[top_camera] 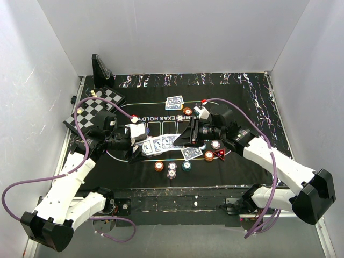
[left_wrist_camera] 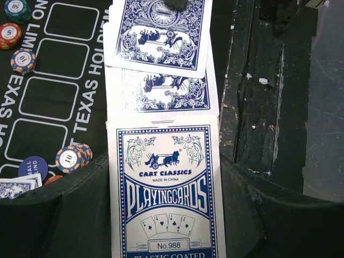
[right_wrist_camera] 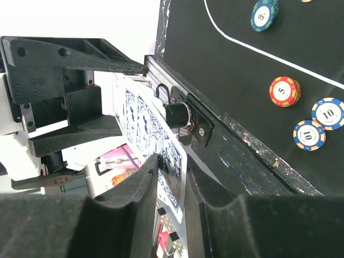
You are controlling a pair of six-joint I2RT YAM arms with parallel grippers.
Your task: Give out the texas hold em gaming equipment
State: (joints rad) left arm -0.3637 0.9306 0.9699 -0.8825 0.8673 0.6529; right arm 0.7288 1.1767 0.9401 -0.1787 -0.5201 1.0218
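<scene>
Right wrist | card (right_wrist_camera: 161,140) edge between right hand (right_wrist_camera: 173,164) fingers (right_wrist_camera: 134,199) | left hand (left_wrist_camera: 164,161) clamps box (left_wrist_camera: 166,204)

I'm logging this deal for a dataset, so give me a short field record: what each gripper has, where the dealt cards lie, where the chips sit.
left gripper: shut on the card box
box state: fanned cards slide out of its open end
right gripper: fingers either side of the top card; firm grip not certain
far card: face down on the mat, far side
near card: face down, beside the red triangle marker
chips: loose row along the mat's near side
chessboard: far left
</scene>
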